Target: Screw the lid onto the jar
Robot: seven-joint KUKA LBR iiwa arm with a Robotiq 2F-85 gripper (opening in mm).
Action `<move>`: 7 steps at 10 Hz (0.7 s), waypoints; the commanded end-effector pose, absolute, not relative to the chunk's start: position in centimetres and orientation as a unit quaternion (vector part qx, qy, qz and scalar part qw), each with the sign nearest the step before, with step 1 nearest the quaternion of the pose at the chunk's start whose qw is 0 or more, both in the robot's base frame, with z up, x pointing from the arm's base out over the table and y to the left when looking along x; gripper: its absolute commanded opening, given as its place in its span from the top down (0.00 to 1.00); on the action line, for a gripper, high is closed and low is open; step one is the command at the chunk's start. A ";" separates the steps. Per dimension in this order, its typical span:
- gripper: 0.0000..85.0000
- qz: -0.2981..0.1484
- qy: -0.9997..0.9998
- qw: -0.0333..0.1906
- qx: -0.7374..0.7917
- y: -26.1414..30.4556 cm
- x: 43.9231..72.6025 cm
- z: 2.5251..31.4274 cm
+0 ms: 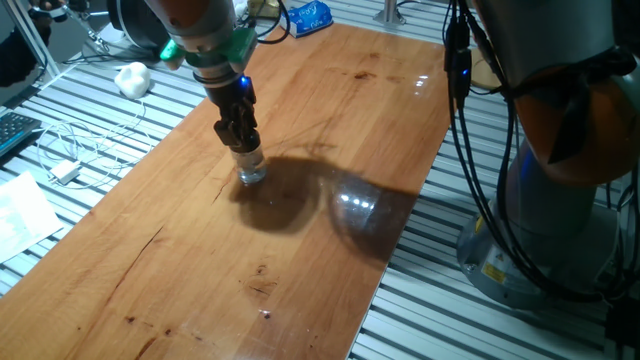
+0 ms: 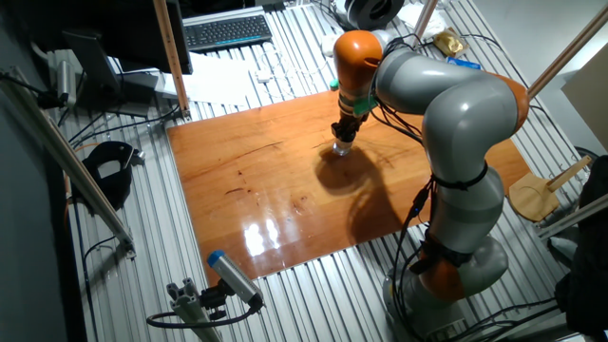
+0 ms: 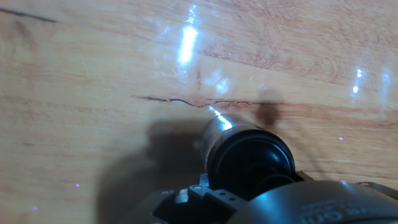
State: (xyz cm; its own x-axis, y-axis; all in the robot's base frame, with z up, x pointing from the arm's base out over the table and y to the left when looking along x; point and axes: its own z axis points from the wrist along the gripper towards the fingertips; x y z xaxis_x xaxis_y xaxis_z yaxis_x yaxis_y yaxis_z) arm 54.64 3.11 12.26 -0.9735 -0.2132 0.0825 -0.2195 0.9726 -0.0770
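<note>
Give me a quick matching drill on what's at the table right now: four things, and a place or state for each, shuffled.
Things:
1. lid
2. jar
3. gripper
4. keyboard

Places or states:
A. upright on the wooden table
B. off the table, on the slatted bench
C. black, on top of the jar
D. directly above the jar, at the lid

Pairs: 1-C, 2-A, 3-D, 4-B
</note>
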 end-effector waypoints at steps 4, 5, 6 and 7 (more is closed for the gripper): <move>0.60 0.044 -0.992 0.038 0.109 3.1 54.5 12.6; 0.60 0.044 -0.992 0.038 0.109 3.1 54.5 12.7; 0.60 0.044 -0.992 0.039 0.111 3.1 54.5 12.7; 0.60 0.044 -0.992 0.039 0.111 3.1 54.5 12.9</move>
State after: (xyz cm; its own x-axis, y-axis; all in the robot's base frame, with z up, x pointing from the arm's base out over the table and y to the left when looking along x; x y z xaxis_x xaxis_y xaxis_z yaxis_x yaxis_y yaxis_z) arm 54.47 3.08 12.90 -0.9724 -0.2165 0.0866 -0.2233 0.9715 -0.0792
